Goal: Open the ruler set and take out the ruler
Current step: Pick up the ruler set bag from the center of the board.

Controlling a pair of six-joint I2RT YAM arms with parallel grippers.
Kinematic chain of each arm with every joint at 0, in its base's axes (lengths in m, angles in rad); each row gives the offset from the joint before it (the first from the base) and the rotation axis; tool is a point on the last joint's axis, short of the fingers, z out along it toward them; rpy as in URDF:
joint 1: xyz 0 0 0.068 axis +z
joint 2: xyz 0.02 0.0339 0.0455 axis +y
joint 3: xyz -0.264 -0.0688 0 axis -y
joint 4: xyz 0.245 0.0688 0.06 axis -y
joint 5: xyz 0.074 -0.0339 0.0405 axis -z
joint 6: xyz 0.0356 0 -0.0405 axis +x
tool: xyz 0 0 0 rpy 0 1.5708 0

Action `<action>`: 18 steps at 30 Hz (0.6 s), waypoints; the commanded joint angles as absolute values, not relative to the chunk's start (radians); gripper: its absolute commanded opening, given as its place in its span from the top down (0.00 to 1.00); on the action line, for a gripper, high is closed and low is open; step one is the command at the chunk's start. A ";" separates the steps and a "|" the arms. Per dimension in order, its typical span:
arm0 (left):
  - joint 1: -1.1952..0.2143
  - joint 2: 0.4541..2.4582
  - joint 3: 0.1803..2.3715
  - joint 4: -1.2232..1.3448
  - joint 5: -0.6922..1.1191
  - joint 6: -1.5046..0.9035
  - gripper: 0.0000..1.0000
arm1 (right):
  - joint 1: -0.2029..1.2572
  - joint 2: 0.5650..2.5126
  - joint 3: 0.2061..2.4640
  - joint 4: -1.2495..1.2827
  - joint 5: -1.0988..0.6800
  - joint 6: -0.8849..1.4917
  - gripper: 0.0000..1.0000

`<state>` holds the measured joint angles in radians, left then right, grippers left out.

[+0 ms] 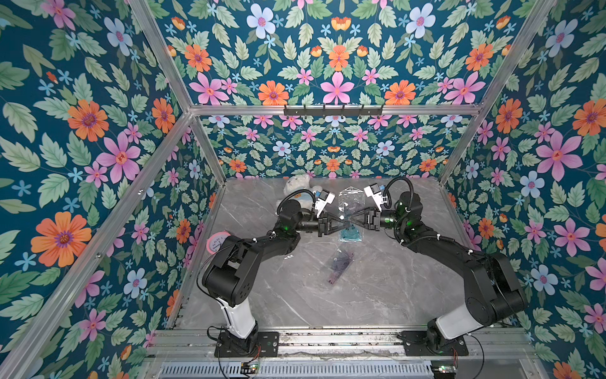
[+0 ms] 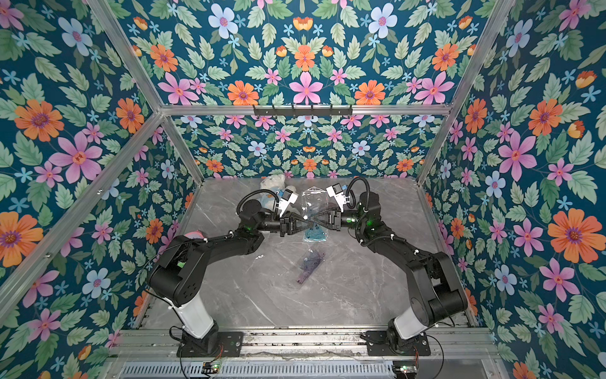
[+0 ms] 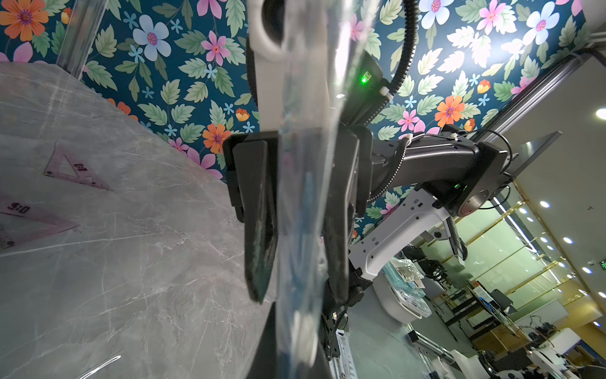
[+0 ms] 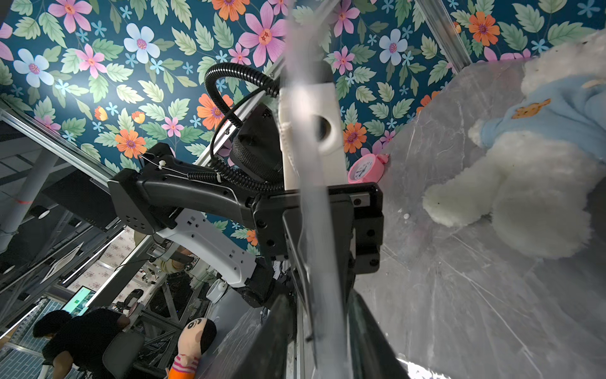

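Observation:
The ruler set [image 1: 351,200] is a clear plastic pouch held about level above the table, with blue pieces [image 1: 352,233] in its front end; it also shows in the second top view [image 2: 314,200]. My left gripper [image 1: 347,224] comes in from the left and is shut on the pouch's middle. My right gripper [image 1: 353,224] meets it from the right. In the left wrist view the right gripper [image 3: 296,295] has one finger on each side of the pouch [image 3: 301,197], and a thin gap still shows. Purple see-through rulers [image 1: 339,264] lie loose on the table in front, two of them set squares [image 3: 78,170].
A white plush bear in a blue shirt [image 1: 300,190] lies at the back of the grey marble table [image 1: 377,295], behind my left arm. A pink alarm clock [image 1: 217,241] stands at the left edge. Floral walls close in three sides.

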<state>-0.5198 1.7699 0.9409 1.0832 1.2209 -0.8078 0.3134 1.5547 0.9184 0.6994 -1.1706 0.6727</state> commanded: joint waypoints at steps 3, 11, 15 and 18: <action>-0.522 1.778 0.948 1.144 1.235 -0.827 1.00 | 0.318 1.566 0.937 0.750 -1.181 0.695 0.71; -0.522 1.786 0.953 1.154 1.229 -0.829 1.00 | 0.324 1.572 0.942 0.731 -1.178 0.693 0.86; -0.521 1.785 0.954 1.156 1.220 -0.830 1.00 | 0.325 1.574 0.950 0.716 -1.177 0.693 1.00; -0.520 1.781 0.955 1.157 1.199 -0.828 1.00 | 0.325 1.573 0.958 0.693 -1.174 0.693 1.00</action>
<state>-0.5205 1.7832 0.9504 1.1061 1.2240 -0.8307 0.3214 1.5745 0.9466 0.6907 -1.1526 0.6800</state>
